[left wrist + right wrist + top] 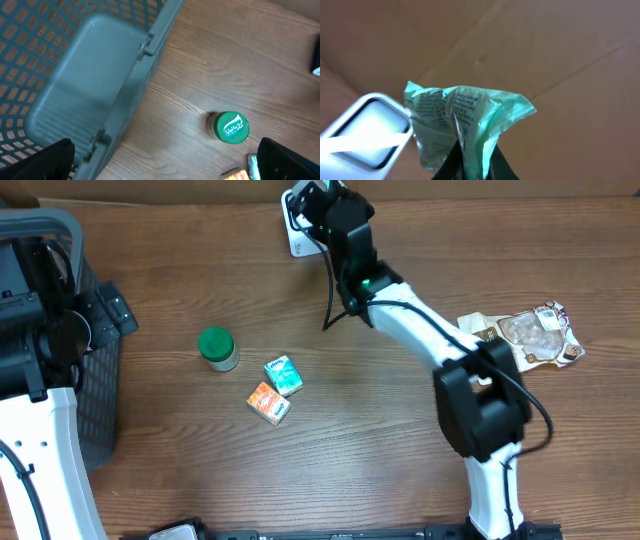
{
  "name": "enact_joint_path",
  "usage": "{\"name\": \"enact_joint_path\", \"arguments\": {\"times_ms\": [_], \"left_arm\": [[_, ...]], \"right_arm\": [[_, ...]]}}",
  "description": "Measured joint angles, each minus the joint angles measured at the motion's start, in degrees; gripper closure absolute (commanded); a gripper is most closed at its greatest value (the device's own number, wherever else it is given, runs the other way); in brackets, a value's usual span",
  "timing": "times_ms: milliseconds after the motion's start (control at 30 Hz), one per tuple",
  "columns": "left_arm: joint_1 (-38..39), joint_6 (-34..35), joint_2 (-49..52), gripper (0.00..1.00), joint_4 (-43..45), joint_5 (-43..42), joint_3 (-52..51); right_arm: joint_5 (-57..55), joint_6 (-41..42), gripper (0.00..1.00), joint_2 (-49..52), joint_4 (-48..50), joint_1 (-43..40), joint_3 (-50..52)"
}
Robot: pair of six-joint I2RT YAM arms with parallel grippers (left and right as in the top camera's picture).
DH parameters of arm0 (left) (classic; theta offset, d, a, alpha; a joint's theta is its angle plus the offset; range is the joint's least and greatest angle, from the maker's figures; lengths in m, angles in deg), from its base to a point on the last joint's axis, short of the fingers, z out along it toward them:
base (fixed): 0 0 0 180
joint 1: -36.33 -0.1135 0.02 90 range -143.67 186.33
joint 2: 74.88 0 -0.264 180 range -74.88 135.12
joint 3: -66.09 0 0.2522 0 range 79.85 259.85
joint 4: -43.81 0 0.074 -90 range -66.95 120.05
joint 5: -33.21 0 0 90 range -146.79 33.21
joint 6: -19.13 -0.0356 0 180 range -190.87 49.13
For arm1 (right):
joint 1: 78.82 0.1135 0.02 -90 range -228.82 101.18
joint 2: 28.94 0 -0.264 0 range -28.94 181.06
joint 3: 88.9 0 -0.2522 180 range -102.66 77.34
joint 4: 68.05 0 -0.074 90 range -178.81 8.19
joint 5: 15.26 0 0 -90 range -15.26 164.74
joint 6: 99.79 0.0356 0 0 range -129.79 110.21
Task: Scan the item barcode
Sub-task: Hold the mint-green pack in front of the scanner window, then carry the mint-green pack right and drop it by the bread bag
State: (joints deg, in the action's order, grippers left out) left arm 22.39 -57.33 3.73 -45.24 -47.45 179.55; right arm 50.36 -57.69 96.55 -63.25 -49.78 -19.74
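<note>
The right gripper [470,162] pinches a crinkled pale green packet [465,117], its 2 fingers pressed tight on the packet's lower edge. The packet is just beside the white barcode scanner [367,132]. The left gripper [165,162] hangs with its 2 fingers spread wide, above the rim of the grey basket [145,55] and a green-lidded jar [230,127].

Left pincer [167,167] gapes wide; right pincer [469,161] is pinched closed.

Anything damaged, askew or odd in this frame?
The green packet pinched in the right claw is badly crumpled beside the scanner, so its print is creased. Nothing looks spilled.
</note>
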Motion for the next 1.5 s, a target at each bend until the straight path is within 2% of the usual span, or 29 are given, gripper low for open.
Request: {"name": "enact_joint_path", "arguments": {"times_ms": [167, 467, 667, 1033, 1167, 1333, 1500], "left_arm": [[0.00, 0.00, 0.00, 0.00, 0.04, 0.02, 0.00], [0.00, 0.00, 0.00, 0.00, 0.04, 0.02, 0.00], [0.00, 0.00, 0.00, 0.00, 0.04, 0.02, 0.00], [0.00, 0.00, 0.00, 0.00, 0.02, 0.02, 0.00], [0.00, 0.00, 0.00, 0.00, 0.02, 0.02, 0.00], [0.00, 0.00, 0.00, 0.00, 0.02, 0.00, 0.00], [0.00, 0.00, 0.00, 0.00, 0.02, 0.00, 0.00]], "right_arm": [[-2.16, -8.55, 0.96, 4.63, 8.61, 0.26, -0.02], [-2.45, -16.79, 0.96, 11.78, 12.31, 0.26, -0.02], [-2.47, -17.86, 0.96, 12.15, 17.62, 0.33, -0.09], [-9.27, -14.03, 0.96, 11.43, 16.94, 5.35, -0.09], [-12.24, -11.74, 0.96, 6.51, 8.48, 7.82, -0.07], [-12.83, -3.13, 0.96, -5.57, -15.98, 9.31, -0.15], [-5.07, 13.31, 0.96, -20.22, -42.58, 8.83, -0.35]]}}
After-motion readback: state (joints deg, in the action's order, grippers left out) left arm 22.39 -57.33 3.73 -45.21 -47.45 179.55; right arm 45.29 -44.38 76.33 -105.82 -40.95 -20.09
